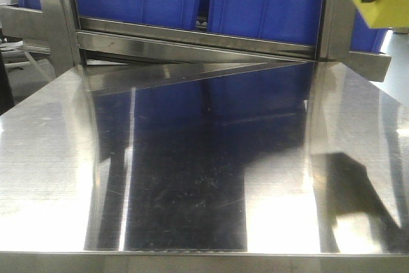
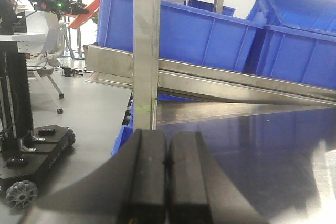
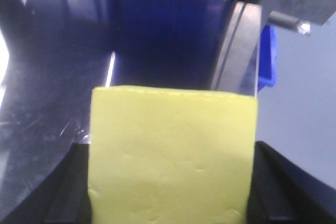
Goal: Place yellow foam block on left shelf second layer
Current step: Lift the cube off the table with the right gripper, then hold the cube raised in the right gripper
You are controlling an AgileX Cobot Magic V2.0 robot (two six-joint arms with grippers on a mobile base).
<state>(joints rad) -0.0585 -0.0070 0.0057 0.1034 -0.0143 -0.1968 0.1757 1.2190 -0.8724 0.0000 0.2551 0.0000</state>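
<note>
Up at the right edge of the steel shelf, we note the yellow foam block held clear of the surface, presumably for carrying leftward. Right gripper clamps it, a black finger on either side. Left gripper pressed together, empty. Blue bins behind; which layer this is, we can't tell.

Front view: set above the near edge of the steel tabletop, facing forward and down across it to the shelf frame and blue bins at the far side; middle distance.
Left wrist view: low, nearly level, sighting along my left claw, fingers pressed together, toward the same bins and frame; open room at left.
Right wrist view: very near, tilted down at the tabletop; the yellow foam block clamped in my right claw fills its lower half. The front view catches that block at top right
</note>
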